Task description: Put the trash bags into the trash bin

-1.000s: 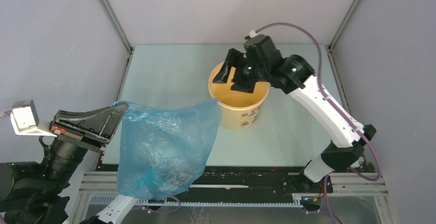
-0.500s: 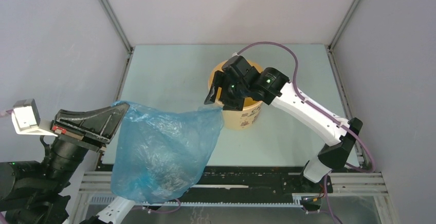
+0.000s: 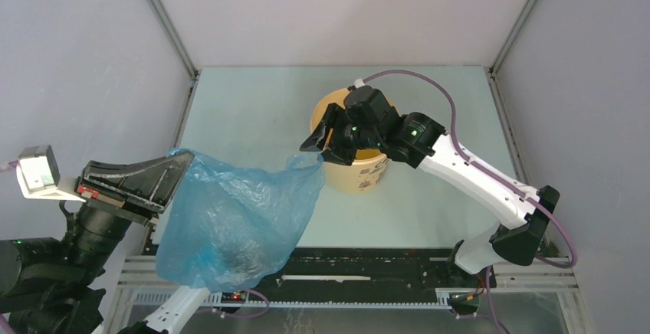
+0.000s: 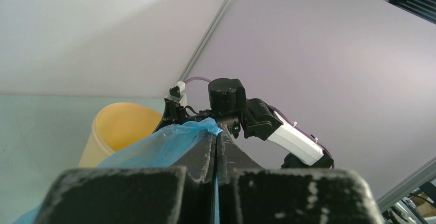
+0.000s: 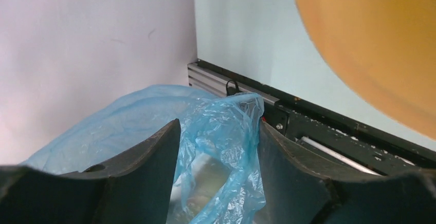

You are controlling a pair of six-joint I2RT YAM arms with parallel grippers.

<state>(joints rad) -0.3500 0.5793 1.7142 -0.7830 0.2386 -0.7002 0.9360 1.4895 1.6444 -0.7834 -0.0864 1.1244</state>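
Note:
The trash bag [image 3: 238, 211], a thin wrinkled light-blue film, hangs spread between both grippers over the table's near left edge. My left gripper [image 3: 182, 158] is shut on its left corner; in the left wrist view that corner [image 4: 211, 126] pokes out past the closed gripper [image 4: 216, 134]. My right gripper [image 3: 322, 148] is at the bag's right corner, just left of the trash bin [image 3: 366, 175], a pale yellow-tan bucket standing upright. In the right wrist view the gripper [image 5: 218, 126] stands open, with crumpled bag film [image 5: 231, 147] between the fingers, not pinched. The bin [image 5: 370, 39] fills that view's upper right.
A black and silver rail [image 3: 368, 273] runs along the table's near edge, under the hanging bag. Grey enclosure walls [image 3: 92, 58] close in the left, back and right sides. The right arm [image 3: 467, 173] reaches across in front of the bin.
The right gripper came from over the bin's far rim down and left to the bag's right corner, its jaws narrowing. The bag sagged lower and leftward. The left gripper stayed put.

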